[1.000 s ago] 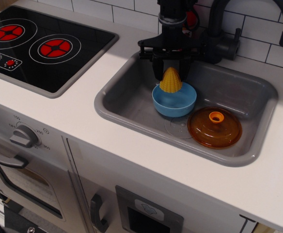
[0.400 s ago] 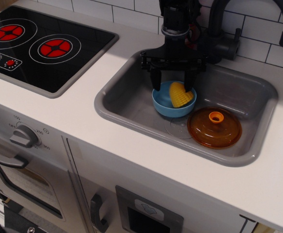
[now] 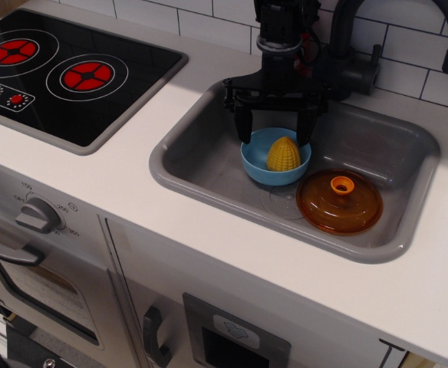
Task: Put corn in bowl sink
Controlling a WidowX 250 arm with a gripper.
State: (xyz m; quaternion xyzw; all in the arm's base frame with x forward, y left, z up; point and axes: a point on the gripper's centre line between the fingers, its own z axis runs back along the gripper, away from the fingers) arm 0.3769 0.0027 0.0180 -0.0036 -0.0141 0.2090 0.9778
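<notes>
The yellow corn (image 3: 283, 154) lies inside the light blue bowl (image 3: 258, 164), which stands on the floor of the grey sink (image 3: 209, 180). My black gripper (image 3: 275, 130) hangs just above the bowl's far rim, jaws spread wide and empty, one finger (image 3: 245, 126) to the left and one to the right of the bowl. The corn is free of the fingers and leans toward the bowl's right side.
An orange domed lid (image 3: 340, 202) with a knob sits in the sink to the right of the bowl. A dark faucet (image 3: 347, 46) rises behind the gripper. A black stovetop (image 3: 63, 69) with red burners is at the left of the counter.
The gripper opened and let go of the corn, which dropped into the bowl and settled there. The gripper sank slightly.
</notes>
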